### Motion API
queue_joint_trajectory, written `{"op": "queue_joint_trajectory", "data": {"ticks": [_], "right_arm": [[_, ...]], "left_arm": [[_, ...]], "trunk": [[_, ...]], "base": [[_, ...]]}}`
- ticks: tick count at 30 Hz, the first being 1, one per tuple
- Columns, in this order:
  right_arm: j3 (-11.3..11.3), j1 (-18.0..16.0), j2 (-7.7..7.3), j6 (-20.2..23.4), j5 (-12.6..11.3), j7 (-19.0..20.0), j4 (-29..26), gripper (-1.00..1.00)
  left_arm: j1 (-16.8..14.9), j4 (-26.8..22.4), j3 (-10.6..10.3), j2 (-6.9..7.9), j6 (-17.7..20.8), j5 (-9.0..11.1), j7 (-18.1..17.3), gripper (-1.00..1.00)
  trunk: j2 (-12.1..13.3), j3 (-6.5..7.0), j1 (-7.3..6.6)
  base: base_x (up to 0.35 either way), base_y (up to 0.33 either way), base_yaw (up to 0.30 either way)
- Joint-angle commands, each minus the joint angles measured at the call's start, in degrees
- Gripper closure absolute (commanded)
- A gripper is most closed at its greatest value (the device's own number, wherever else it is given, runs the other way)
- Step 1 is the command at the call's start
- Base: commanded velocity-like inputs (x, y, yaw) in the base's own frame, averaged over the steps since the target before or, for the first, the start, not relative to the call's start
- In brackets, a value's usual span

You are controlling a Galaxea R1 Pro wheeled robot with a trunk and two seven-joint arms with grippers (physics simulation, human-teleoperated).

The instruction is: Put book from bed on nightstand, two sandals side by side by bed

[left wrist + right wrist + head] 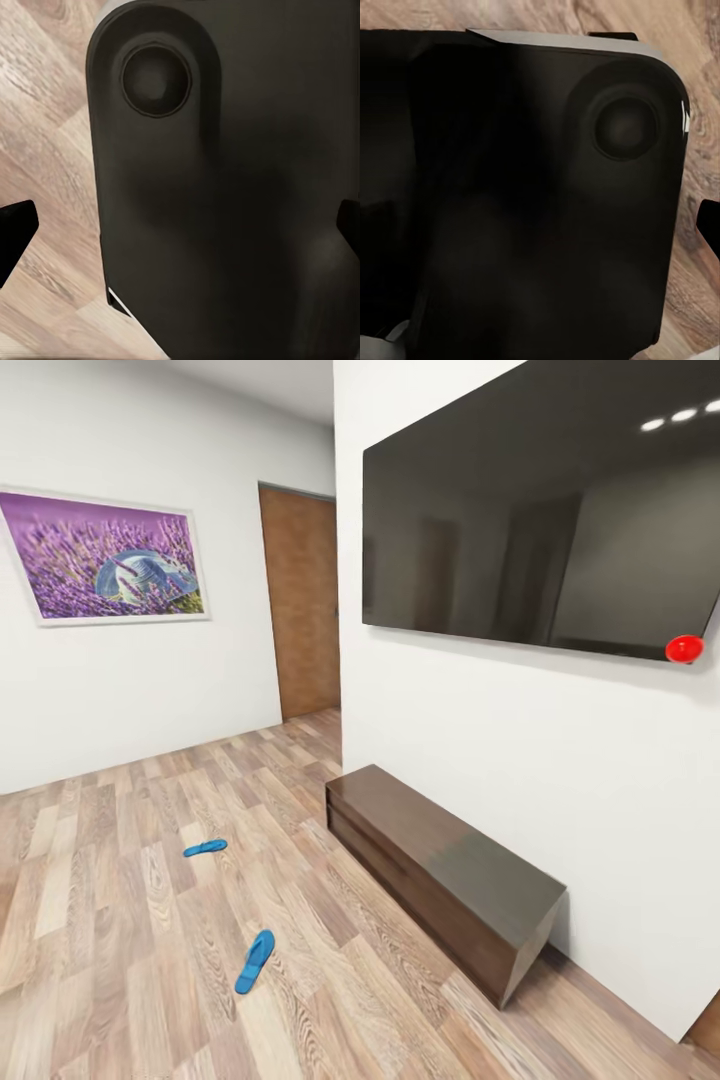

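**Two blue sandals apart on the plank floor**

Two flat bright blue flip-flop sandals lie on the light wood-plank floor (120, 920) of the white-walled bedroom, both out in the open off the front face of the long dark-brown bench-like cabinet (445, 870). The nearer sandal (255, 960) points lengthwise roughly toward the cabinet's far end; the farther sandal (205, 848) lies crosswise, level with the cabinet's far end. The two are well apart from each other and not side by side.

The cabinet stands against a white wall, under a large black wall-mounted screen (540, 520). A small round red knob-like thing (684, 648) sits at the screen's lower corner, above the cabinet's near end. Beyond the cabinet's far end, a brown wooden door (302, 605) closes off a passage, and farther along the other wall hangs a white-framed picture of purple lavender (105, 555).

My left wrist camera looks onto a dark rounded panel of my own body (225, 187) with plank floor beside it; my left gripper's (180, 225) dark fingertips (15, 232) sit at the two edges of that view, spread wide with nothing between them. In my right wrist view, one dark fingertip (709, 225) shows against another dark panel (525, 195); I cannot tell whether that gripper is open or closed.
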Motion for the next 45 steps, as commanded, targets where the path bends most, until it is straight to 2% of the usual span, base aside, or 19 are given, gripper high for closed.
{"op": "queue_joint_trajectory", "data": {"ticks": [1,28,45], "right_arm": [[0.01,-0.01,0.00,-0.16,0.04,0.03,0.00,-1.00],[0.02,0.00,0.52,-0.20,0.16,-0.10,-0.45,-1.00],[-0.01,0.00,0.51,-0.20,0.16,-0.10,-0.52,-1.00]], "left_arm": [[-0.03,0.00,0.01,-0.01,0.00,0.01,0.01,-1.00],[-0.02,-0.15,0.05,-0.21,-0.24,0.16,-0.05,-1.00],[-0.01,-0.34,-0.20,-0.34,-3.22,0.03,-0.15,-1.00]], "trunk": [[-0.03,-0.06,0.00],[-0.03,-0.06,0.00],[-0.03,-0.19,0.00]], "base": [[0.000,0.000,0.221],[0.000,0.000,0.249],[0.000,0.000,0.256]]}}
